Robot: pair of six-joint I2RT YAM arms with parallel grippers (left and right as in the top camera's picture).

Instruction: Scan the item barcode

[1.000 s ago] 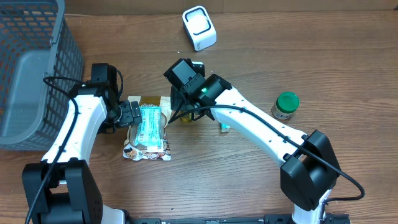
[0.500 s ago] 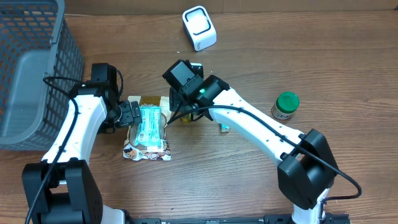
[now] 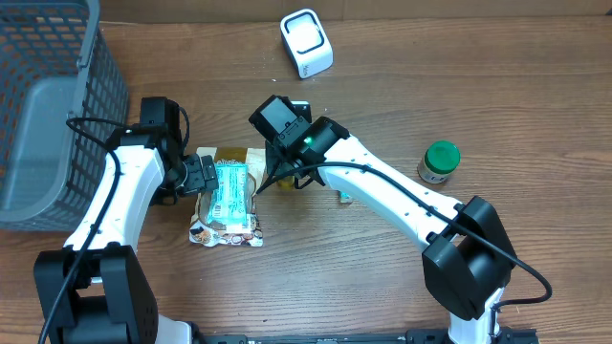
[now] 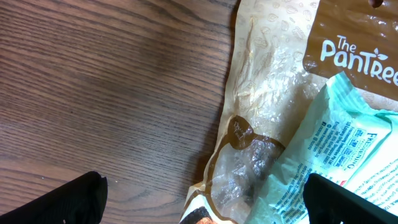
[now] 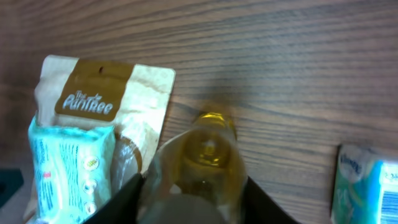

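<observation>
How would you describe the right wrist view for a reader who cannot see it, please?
The jaws of the right gripper clasp a yellow bottle on a wooden table. Beside it lies a brown pouch with a teal packet on top.

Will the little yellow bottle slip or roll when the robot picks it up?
Probably slippery: the yellow bottle looks smooth and glossy between the fingers of the right gripper. Its round sides suggest it may roll if dropped.

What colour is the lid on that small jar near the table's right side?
The jar lid is green, clearest in the overhead view.
</observation>
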